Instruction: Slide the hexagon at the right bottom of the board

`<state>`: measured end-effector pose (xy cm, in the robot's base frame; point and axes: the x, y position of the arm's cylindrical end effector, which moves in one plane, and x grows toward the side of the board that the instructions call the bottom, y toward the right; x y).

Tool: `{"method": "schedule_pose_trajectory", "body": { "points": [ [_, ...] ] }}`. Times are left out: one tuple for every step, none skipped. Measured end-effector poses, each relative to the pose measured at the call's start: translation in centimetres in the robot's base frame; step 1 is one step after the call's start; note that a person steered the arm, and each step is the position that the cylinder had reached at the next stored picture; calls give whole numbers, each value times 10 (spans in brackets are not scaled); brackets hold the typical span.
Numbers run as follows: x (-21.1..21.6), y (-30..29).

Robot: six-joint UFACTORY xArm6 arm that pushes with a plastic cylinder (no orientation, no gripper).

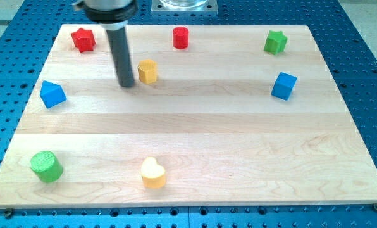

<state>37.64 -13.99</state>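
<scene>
Resting on the wooden board [195, 126], my tip [126, 84] sits just left of the yellow hexagon [148, 71].

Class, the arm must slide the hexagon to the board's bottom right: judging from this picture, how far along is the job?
Done: only the approach; my tip stands just left of the yellow hexagon, very close; whether it touches is unclear. In hand: lining up the push. Left: nearly everything, since the hexagon sits in the upper left part of the wooden board, far from its bottom right corner.

Rod [120, 50] top cut off by view's top; metal mount [183, 5] likewise
</scene>
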Motion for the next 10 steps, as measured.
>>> {"method": "schedule_pose_trajectory", "body": {
  "points": [
    [-27,42],
    [8,140],
    [11,192],
    [-51,170],
    [-40,229],
    [116,232],
    [142,253],
    [122,207],
    [112,155],
    [135,152]
  ]
}}
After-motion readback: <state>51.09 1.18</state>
